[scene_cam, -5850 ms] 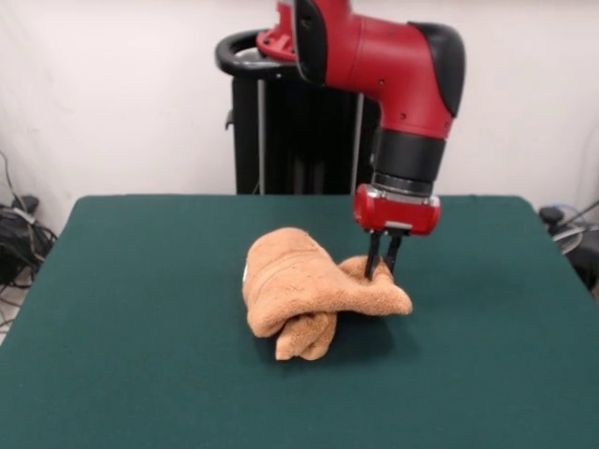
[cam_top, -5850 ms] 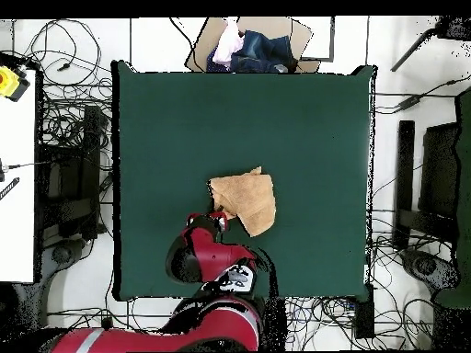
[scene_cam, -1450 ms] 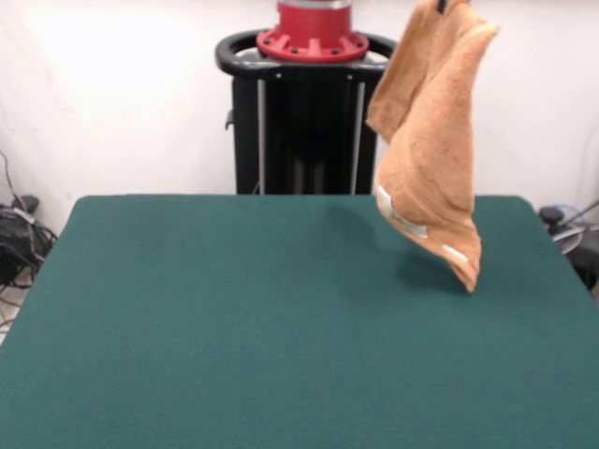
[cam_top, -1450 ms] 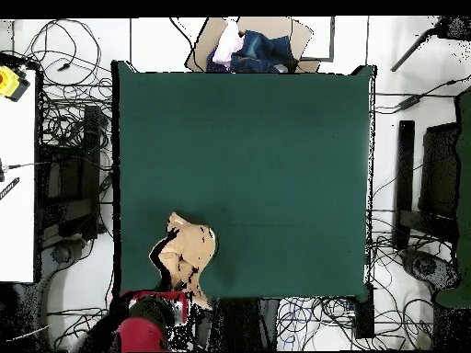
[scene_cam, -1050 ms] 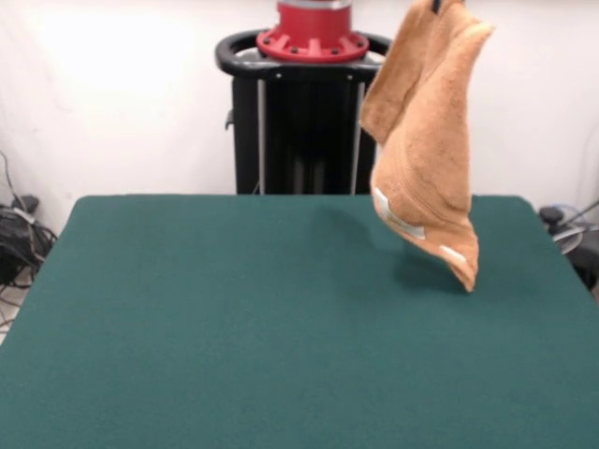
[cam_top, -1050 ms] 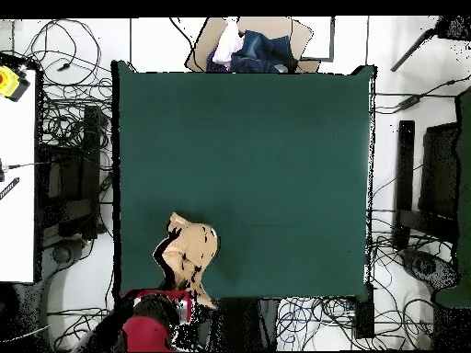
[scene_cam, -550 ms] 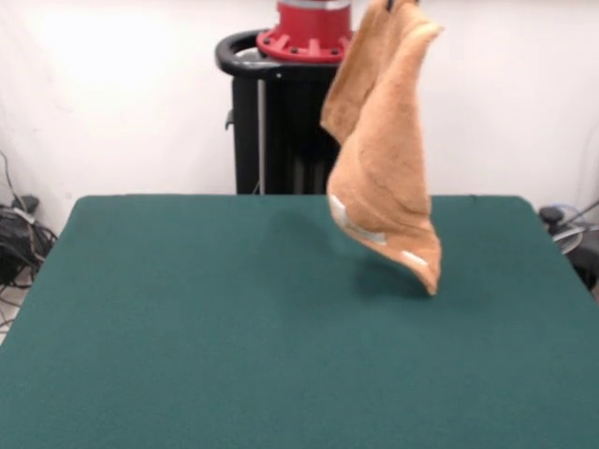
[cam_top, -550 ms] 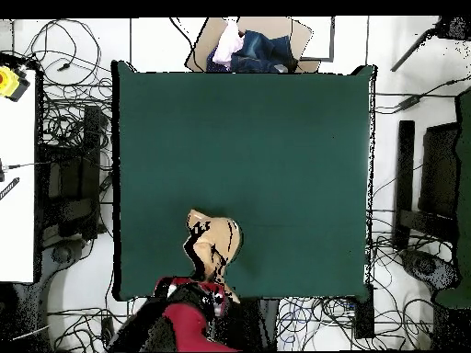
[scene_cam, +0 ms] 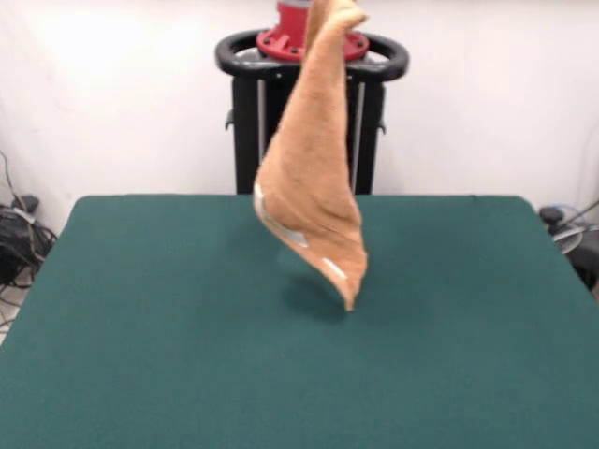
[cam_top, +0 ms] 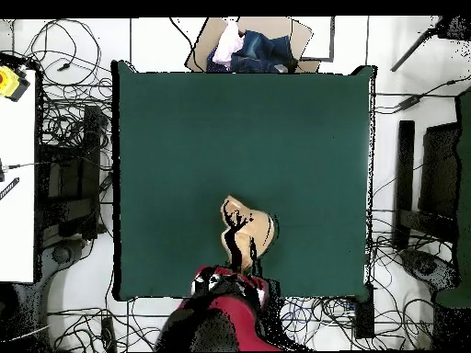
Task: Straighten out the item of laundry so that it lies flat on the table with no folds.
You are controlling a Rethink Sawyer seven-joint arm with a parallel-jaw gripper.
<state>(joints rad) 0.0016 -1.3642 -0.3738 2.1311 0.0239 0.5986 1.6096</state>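
Note:
The orange-tan towel hangs in the air over the middle of the dark green table, bunched into a long drooping cone. Its top runs out of the front view at the upper edge. Pale border bands show near its lower part. Its lowest corner hangs just over the table top; I cannot tell whether it touches. In the overhead view the towel sits near the robot's side of the table. My gripper is above it, shut on the towel's top and out of the front view. The red arm reaches in from the bottom.
The robot's black pedestal stands behind the table's far edge. A cardboard box with clothes lies past the table edge opposite the robot. Cables and stands surround the table on the floor. A white bench is at the left.

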